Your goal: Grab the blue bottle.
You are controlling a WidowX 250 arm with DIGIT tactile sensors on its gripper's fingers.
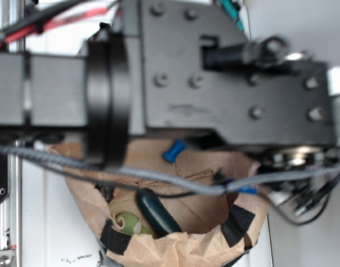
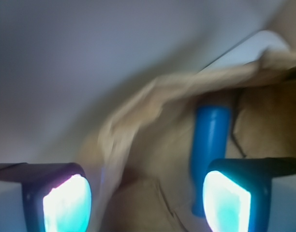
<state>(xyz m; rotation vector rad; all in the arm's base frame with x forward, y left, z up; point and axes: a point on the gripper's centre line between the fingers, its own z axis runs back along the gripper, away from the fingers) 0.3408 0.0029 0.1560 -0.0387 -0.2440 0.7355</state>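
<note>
One blue bottle (image 2: 211, 140) lies inside the single brown paper basket (image 1: 175, 245), near its far wall (only a small blue piece of it shows under the arm (image 1: 214, 72) from outside). The gripper (image 2: 147, 203) hangs with its two fingers (image 2: 66, 203) spread apart, empty, one beside the bottle's lower end. One dark green cucumber-shaped object (image 1: 156, 211) and one pale green piece (image 1: 127, 223) lie near the front rim.
</note>
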